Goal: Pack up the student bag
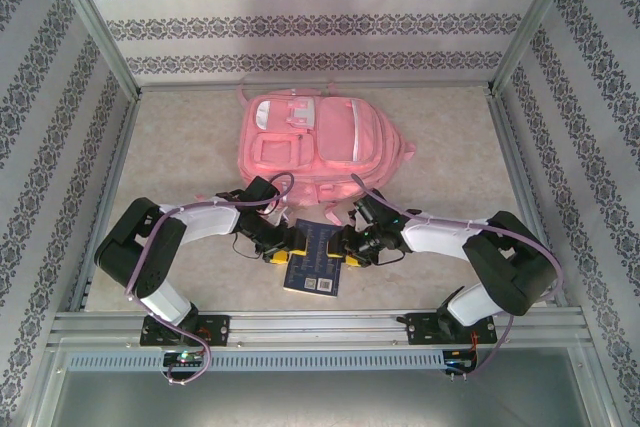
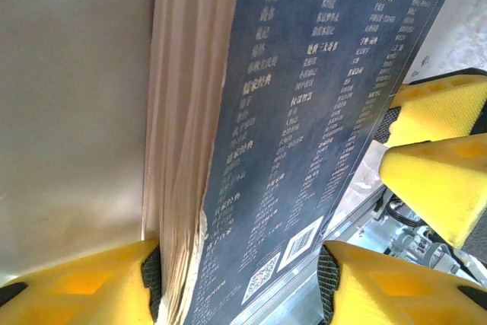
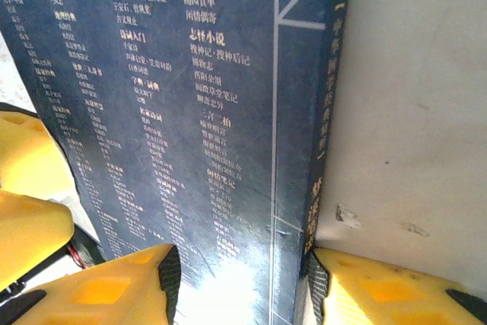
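From my station I saw the student bag (image 1: 310, 147), a large soft pink fabric backpack, lying flat at the far middle of the pale mottled surface (image 1: 180, 147). Its zip pockets and pale window pocket faced up, and pink straps showed at its near end. Just in front of it, between the two arms, was a thick dark blue paperback book (image 1: 312, 259) covered in columns of pale printed text. The left claw (image 1: 283, 250) met the book from the left and the right claw (image 1: 348, 252) from the right, so the two faced each other across it. Through the left wrist camera I saw that claw's yellow fingers (image 2: 84, 294) at about half spread. One black pad lay against the cream page block and the other just beside the printed cover near two square codes; it was closing on the book. Through the right wrist camera the right claw's yellow fingers (image 3: 380, 287) bracketed the cover and spine the same way, half spread and not yet gripping the book. The book rested on the surface.
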`<state>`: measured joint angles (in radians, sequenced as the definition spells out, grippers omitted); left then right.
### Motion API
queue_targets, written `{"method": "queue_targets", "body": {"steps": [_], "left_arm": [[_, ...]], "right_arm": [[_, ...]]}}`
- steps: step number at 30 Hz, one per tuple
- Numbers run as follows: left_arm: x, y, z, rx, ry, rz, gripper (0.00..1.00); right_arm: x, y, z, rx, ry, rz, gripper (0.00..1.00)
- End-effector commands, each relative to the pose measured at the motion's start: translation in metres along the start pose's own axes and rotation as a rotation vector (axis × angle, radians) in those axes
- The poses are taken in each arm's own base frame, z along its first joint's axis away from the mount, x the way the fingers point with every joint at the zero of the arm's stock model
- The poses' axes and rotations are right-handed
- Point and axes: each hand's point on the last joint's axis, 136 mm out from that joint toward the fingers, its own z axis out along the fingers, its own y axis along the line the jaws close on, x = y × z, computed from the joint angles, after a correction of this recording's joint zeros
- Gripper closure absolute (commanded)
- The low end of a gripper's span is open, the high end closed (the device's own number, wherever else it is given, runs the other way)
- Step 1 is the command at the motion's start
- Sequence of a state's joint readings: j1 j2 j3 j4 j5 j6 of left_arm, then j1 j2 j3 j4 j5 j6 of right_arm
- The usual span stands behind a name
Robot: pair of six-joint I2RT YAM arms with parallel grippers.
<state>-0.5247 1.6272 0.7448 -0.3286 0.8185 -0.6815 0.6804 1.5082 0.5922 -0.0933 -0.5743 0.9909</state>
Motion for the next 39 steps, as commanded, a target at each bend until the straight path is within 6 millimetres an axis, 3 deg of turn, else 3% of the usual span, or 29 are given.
{"method": "queue_targets", "body": {"steps": [1, 7, 11, 24, 29, 35, 39], "left_arm": [[0.006, -0.003, 0.016, 0.019, 0.045, 0.028, 0.46], [0.007, -0.005, 0.019, 0.021, 0.052, 0.038, 0.52], [0.006, -0.006, 0.019, 0.02, 0.059, 0.047, 0.54], [0.01, -0.004, 0.018, 0.015, 0.072, 0.064, 0.61], [0.013, -0.003, 0.018, 0.026, 0.075, 0.063, 0.76], [0.013, -0.018, 0.017, 0.107, 0.076, 0.082, 0.97], [0.012, -0.031, 0.01, 0.149, 0.072, 0.104, 1.0]], "right_arm": [[-0.008, 0.046, 0.011, -0.181, 0.011, -0.088, 0.51], [-0.006, 0.077, -0.008, -0.305, 0.017, -0.133, 0.53], [0.0, 0.084, -0.014, -0.34, 0.035, -0.158, 0.55], [0.001, 0.07, -0.013, -0.342, 0.017, -0.128, 0.55], [0.006, 0.067, -0.022, -0.361, 0.011, -0.136, 0.46], [0.008, 0.063, -0.028, -0.362, -0.004, -0.141, 0.42], [0.002, 0.046, -0.029, -0.305, -0.043, -0.114, 0.41]]}}
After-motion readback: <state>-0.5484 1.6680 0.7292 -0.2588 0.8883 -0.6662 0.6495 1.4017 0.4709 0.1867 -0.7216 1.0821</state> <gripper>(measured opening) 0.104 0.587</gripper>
